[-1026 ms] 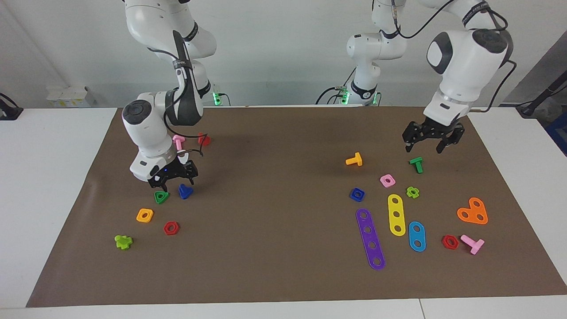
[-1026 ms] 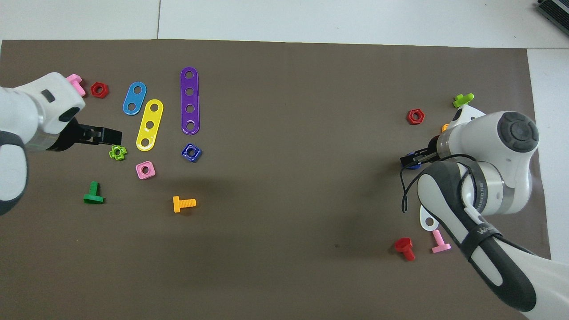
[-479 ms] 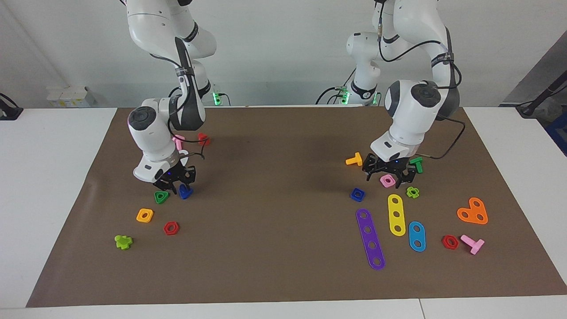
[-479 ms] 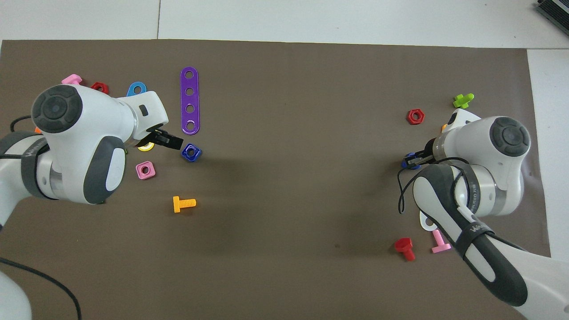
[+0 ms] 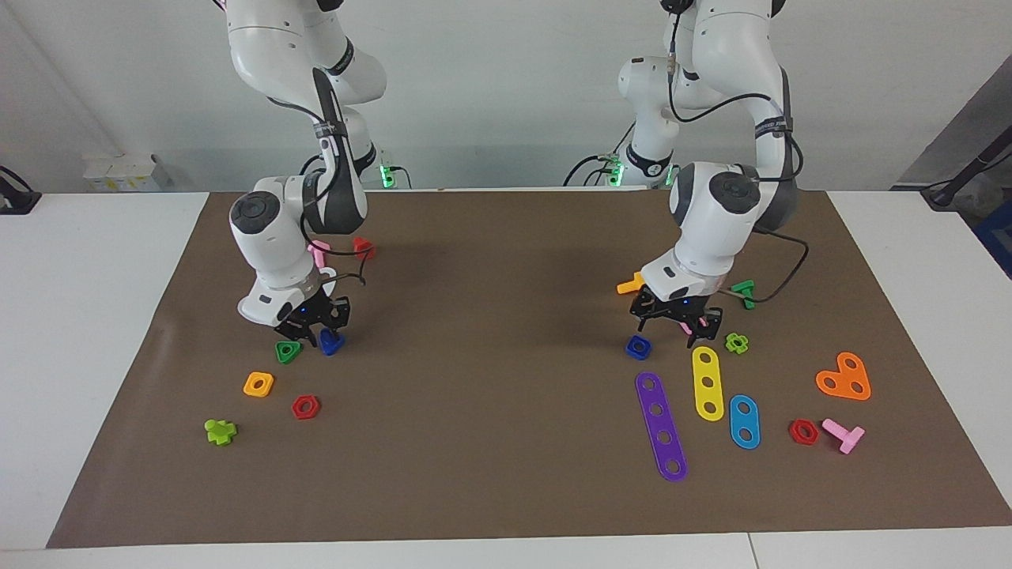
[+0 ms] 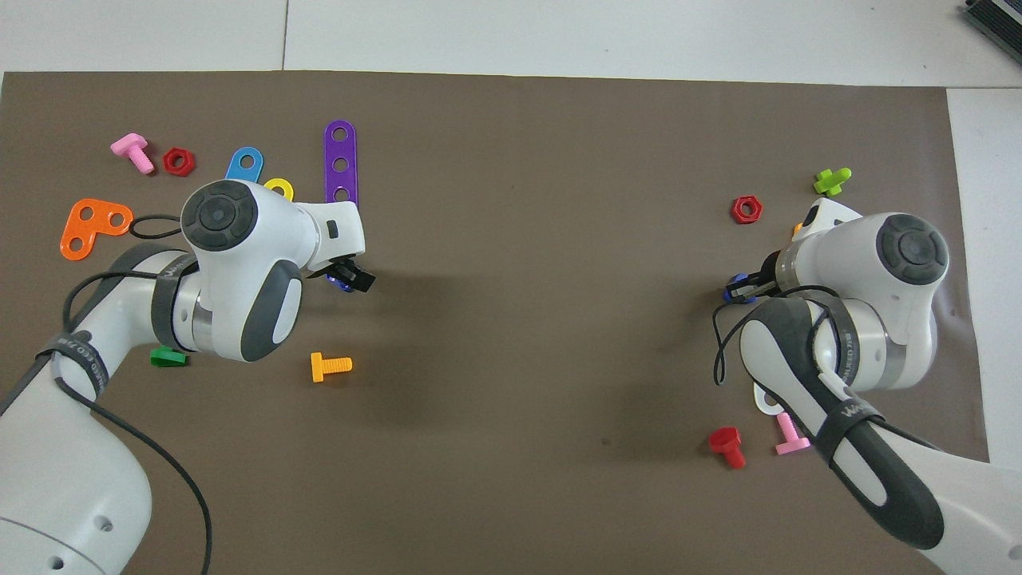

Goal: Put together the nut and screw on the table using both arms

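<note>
Change since a second ago lies mostly with the left arm [image 5: 727,197]: it has swung in from the mat's corner and dropped low, so the left pincer [image 5: 674,322] now hangs wide open and empty just above the mat. The blue nut [image 5: 638,346] lies flat, hole up, just beside its tip toward the right arm's end of the bench [image 5: 103,316]; a pink nut sits mostly hidden under the left arm. The right arm [image 5: 273,237] has barely moved, bent sharply at the wrist, but the right pincer [image 5: 320,330] has closed down onto the blue screw [image 5: 331,341], which sits on the mat between its tips. How the screw's shaft points cannot be told. A green triangular nut [image 5: 288,352] lies just beside that pincer.
</note>
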